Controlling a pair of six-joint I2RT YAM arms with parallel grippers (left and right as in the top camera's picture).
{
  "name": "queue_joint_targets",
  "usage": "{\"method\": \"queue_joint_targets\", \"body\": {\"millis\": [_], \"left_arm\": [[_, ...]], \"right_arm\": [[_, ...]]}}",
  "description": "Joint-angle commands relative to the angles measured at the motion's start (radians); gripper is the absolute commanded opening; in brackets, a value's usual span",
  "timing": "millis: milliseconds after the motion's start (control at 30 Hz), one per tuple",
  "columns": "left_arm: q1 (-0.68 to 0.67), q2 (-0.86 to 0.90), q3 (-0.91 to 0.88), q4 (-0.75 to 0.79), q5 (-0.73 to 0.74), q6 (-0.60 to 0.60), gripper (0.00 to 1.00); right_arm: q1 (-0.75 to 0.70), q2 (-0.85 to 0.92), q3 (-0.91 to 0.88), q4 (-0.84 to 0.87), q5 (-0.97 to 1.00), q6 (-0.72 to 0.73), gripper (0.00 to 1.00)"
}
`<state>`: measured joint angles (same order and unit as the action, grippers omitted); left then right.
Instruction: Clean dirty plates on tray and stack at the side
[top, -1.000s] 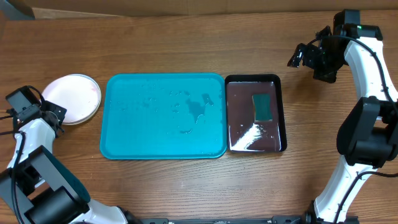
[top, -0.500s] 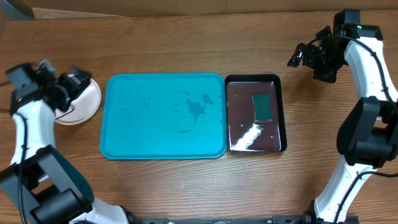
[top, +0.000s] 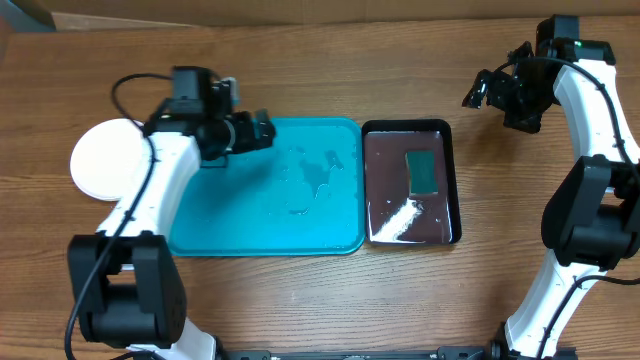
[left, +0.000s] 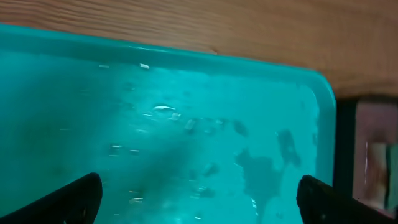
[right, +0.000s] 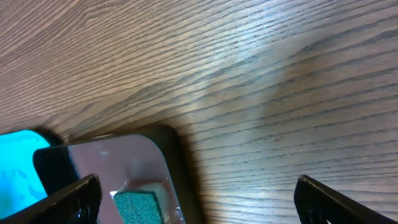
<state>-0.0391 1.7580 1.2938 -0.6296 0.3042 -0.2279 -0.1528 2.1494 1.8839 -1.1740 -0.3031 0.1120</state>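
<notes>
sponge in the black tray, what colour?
Green. The sponge shows best in the overhead view.

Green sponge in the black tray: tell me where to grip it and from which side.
Pinch the green sponge across its two long edges, coming straight down from above. It lies flat, apart from the black tray's raised walls, which would block any sideways approach.

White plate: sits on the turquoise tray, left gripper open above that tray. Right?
No. Overhead shows the white plate on the bare tabletop left of the turquoise tray, not on it. The left gripper is indeed open above that tray.
</notes>
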Motion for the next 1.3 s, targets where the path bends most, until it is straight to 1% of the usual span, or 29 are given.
{"method": "queue_joint_targets", "body": {"millis": [0, 267, 700, 867, 1033, 1267], "left_arm": [[-0.068, -0.023, 0.01, -0.002, -0.049, 0.026, 1.0], [-0.149, -0.023, 0.01, -0.002, -0.049, 0.026, 1.0], [-0.151, -0.023, 0.01, -0.002, -0.05, 0.026, 1.0], [-0.151, -0.023, 0.01, -0.002, -0.05, 0.026, 1.0], [-0.151, -0.023, 0.01, -0.002, -0.05, 0.026, 1.0], [-0.151, -0.023, 0.01, -0.002, -0.05, 0.026, 1.0]], "right_arm": [[-0.001, -0.027, 0.014, 0.003, -0.001, 0.005, 1.0], [-0.001, -0.027, 0.014, 0.003, -0.001, 0.005, 1.0], [0.002, -0.028, 0.013, 0.007, 0.004, 0.005, 1.0], [0.021, -0.055, 0.013, 0.006, 0.004, 0.005, 1.0], [0.054, -0.17, 0.013, 0.006, 0.003, 0.005, 1.0], [0.097, -0.471, 0.014, 0.006, 0.003, 0.005, 1.0]]}}
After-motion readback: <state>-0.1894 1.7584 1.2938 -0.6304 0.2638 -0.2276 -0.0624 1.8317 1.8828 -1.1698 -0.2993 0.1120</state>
